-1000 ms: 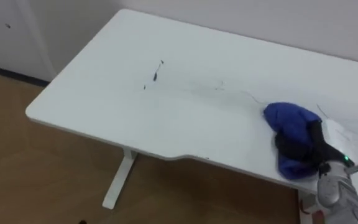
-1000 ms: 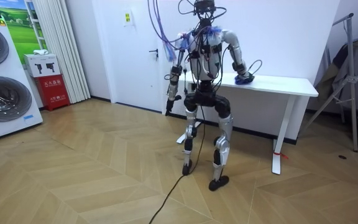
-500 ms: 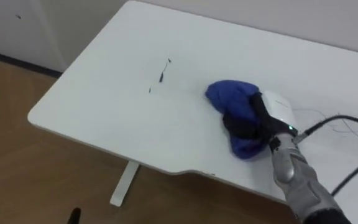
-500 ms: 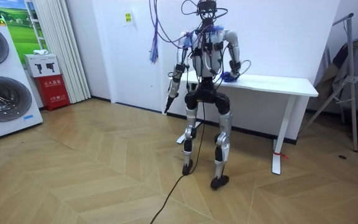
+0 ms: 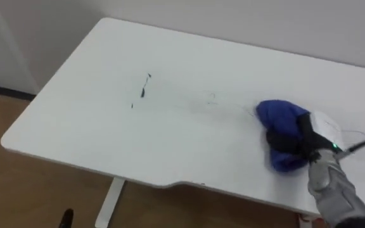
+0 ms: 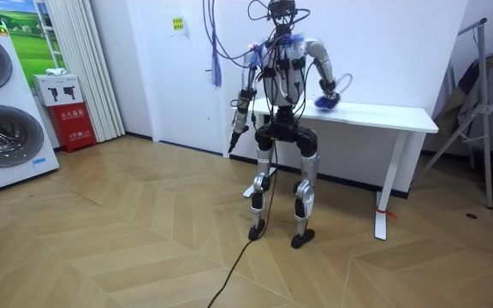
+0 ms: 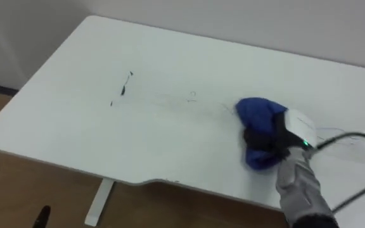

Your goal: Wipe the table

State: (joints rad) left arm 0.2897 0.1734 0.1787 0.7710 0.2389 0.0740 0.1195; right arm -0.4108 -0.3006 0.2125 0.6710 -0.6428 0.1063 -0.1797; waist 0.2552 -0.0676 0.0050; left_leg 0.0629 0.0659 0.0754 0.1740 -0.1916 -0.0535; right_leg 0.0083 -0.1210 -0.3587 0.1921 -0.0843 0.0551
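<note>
A white table [image 5: 75, 120] stands against the wall, and I stand at its front edge [image 6: 392, 115]. A bunched blue cloth [image 5: 277, 120] lies on its right half. My right hand [image 5: 293, 140] rests on the cloth with its dark fingers curled round it; the right eye view shows the same hand [image 7: 270, 139] and cloth [image 7: 255, 113]. Short dark marks [image 5: 143, 92] sit left of the middle of the top, and faint thin lines [image 5: 211, 98] lie between them and the cloth. My left hand [image 6: 233, 137] hangs at my side with fingers pointing down.
The table's front edge [image 5: 170, 185] dips inward near the middle, with a white leg [image 5: 106, 202] and wooden floor below. In the room view, washing machines [image 6: 2, 111] and a red box [image 6: 74, 124] stand at the left, a metal stand [image 6: 486, 111] at the right.
My right hand went left with the cloth to mid-table, then back right, away from the dark marks. The eye view has shifted a little too.
</note>
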